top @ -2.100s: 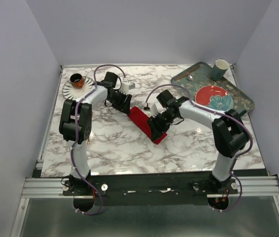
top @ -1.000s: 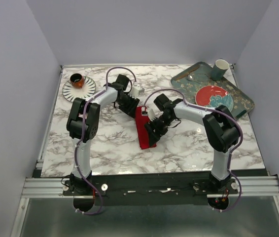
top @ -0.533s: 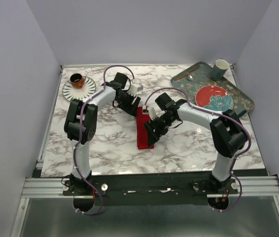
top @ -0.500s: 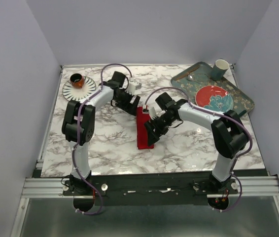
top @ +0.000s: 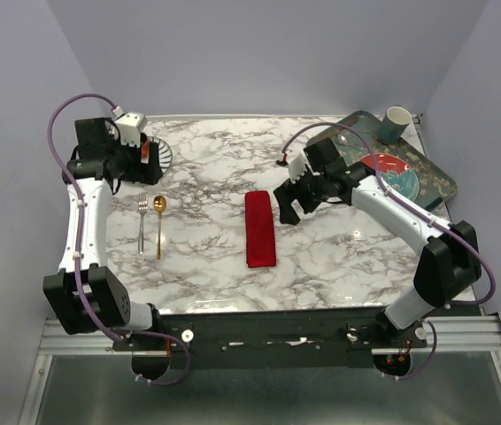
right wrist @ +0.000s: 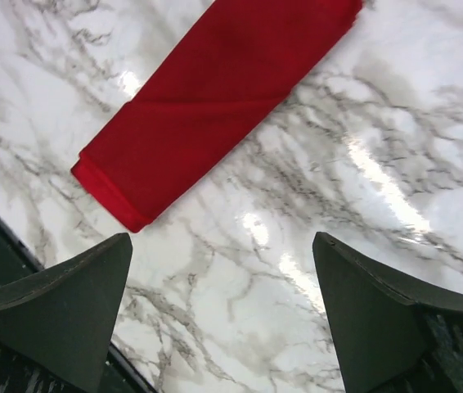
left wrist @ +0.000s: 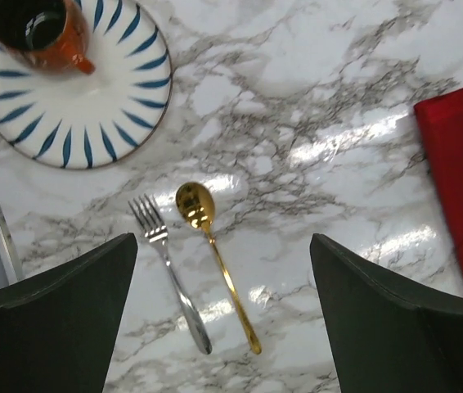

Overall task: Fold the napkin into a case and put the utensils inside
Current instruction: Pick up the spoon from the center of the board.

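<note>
Showing, from above, a marble tabletop (top: 348, 257) with the red napkin (top: 260, 228) folded into a narrow case, lying flat near the middle with its long sides running near to far. Leaves bare marble along both long edges of the case and between its near end and the tabletop's near rim. Places a silver fork (top: 142, 221) and a gold spoon (top: 159, 226) side by side, close but apart, well left of the case and outside it, heads toward the far side.

Sets the left claw (top: 109, 166) raised over the far-left corner, next to a blue-striped plate (top: 160, 152). Sets the right claw (top: 290, 202) just right of the case's far end, clear of the cloth.

Adds, from the left wrist, what the overhead view half hides: an orange cup (left wrist: 39, 33) standing on the striped plate, its contents not discernible. Frames fork and spoon between fingers (left wrist: 60, 311) spread wide, gripping nothing.

Adds, from the right wrist, the stacked folds at one short end of the case. Shows those fingers (right wrist: 60, 303) likewise spread wide and empty, above bare marble beside the cloth.

Holds, on a green tray (top: 435, 174) at far right, a red patterned plate (top: 396, 181), a brown-handled utensil (top: 348, 133) and a pale cup (top: 397, 119) at the far edge.
</note>
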Tool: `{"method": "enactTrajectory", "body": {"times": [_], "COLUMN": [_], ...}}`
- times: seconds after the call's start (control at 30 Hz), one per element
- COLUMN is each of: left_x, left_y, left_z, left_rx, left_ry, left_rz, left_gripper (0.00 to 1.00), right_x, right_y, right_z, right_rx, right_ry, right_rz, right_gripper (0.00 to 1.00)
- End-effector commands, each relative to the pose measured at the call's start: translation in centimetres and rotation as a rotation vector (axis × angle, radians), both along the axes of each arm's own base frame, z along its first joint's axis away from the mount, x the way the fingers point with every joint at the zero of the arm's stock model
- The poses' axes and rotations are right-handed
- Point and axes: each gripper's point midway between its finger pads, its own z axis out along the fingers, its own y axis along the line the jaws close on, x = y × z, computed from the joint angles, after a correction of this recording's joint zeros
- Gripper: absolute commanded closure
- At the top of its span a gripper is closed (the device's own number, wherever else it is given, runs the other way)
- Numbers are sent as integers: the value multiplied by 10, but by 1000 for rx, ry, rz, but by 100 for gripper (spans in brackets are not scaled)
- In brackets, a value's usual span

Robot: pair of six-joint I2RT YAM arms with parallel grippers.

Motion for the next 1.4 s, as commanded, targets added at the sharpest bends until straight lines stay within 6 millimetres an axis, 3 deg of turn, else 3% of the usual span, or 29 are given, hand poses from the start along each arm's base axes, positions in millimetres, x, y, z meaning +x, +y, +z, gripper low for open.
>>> {"method": "enactTrajectory", "body": {"times": [0.0, 0.1, 0.17, 0.23, 0.33, 0.4, 0.43, 0.47, 0.5, 0.53, 0.63, 0.87, 0.97, 1.0, 1.07, 1.37], "left_x": [-54, -59, -60, -53, -49, -45, -42, -38, -46, -45, -36, -33, -28, -28, -25, -21], "left_y": [39, 48, 56, 65, 56, 53, 52, 54, 45, 45, 54, 44, 37, 36, 34, 34], "left_z": [-66, -70, -62, -40, -27, -24, -35, -33, -44, -64, -73, -135, -155, -159, -170, -204], "left_rx": [-55, -2, 60, 108, 97, 86, 52, 45, 12, 0, 32, 153, 147, 150, 153, 168], "left_ry": [263, 252, 206, 85, 10, -1, 48, 61, 137, 227, 254, 362, 405, 418, 442, 542], "left_rz": [55, 60, 77, 134, 82, 62, 67, 69, 20, -9, 30, 153, 179, 186, 192, 195], "left_gripper": [1, 1, 1, 1, 1, 1, 1, 1, 1, 1, 1, 1, 17, 29, 38, 51], "right_x": [41, 47, 51, 57, 69, 73, 79, 74, 67, 64, 55, 35, 28, 26, 25, 21], "right_y": [-17, -20, -25, -27, -29, -33, -28, -21, -20, -17, -10, -10, -13, -15, -17, -19], "right_z": [37, 46, 56, 69, 87, 74, 88, 85, 72, 71, 66, 36, 27, 23, 23, 18], "right_rx": [-27, 4, 26, 55, 86, 31, 40, 58, 35, 52, 107, 117, 107, 98, 90, 83], "right_ry": [-165, -160, -175, -200, -221, -175, -190, -146, -80, -57, -16, 102, 121, 124, 118, 128], "right_rz": [-128, -171, -193, -218, -272, -288, -265, -211, -167, -147, -118, -139, -140, -139, -144, -141], "right_gripper": [0, 0, 0, 0, 0, 0, 0, 0, 0, 0, 0, 0, 0, 0, 0, 0]}}
